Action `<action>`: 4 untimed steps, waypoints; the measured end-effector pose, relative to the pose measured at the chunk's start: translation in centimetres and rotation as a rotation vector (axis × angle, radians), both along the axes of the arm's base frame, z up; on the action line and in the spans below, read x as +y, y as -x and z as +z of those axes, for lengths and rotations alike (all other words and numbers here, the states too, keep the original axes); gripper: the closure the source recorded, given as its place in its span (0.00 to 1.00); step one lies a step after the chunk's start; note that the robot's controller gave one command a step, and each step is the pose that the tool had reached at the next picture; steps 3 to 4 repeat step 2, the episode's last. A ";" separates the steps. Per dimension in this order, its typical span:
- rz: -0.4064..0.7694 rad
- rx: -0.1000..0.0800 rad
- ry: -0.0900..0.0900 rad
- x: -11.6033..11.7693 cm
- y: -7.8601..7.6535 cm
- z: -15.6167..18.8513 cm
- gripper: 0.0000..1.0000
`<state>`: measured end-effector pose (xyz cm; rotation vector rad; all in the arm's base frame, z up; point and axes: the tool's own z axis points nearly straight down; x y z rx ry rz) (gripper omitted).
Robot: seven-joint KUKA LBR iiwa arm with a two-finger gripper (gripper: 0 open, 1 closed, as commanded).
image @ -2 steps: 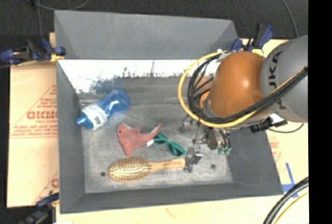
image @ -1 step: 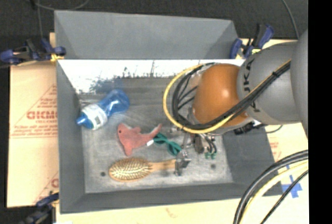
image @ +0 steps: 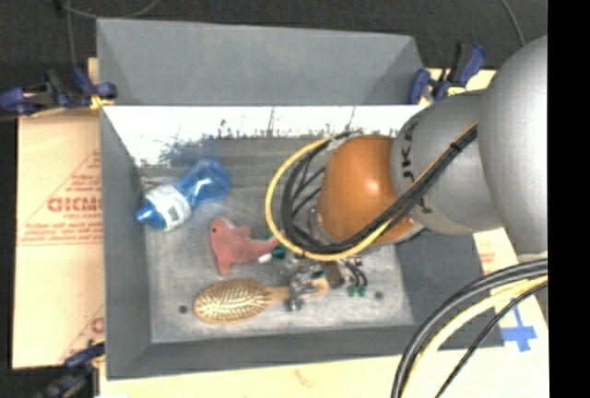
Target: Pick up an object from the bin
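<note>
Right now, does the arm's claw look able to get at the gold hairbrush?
Probably yes: the claw is right at the handle end of the gold hairbrush, with nothing lying over it.

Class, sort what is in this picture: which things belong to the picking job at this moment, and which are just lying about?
In the job:
- tool, low in the bin
- gold hairbrush, front of the bin, its handle end right by the tool

Lying about:
- blue and white bottle, left side
- red flat piece, middle
</note>
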<state>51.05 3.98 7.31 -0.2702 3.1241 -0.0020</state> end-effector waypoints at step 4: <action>-0.049 0.004 -0.003 3.0 1.5 13.7 1.00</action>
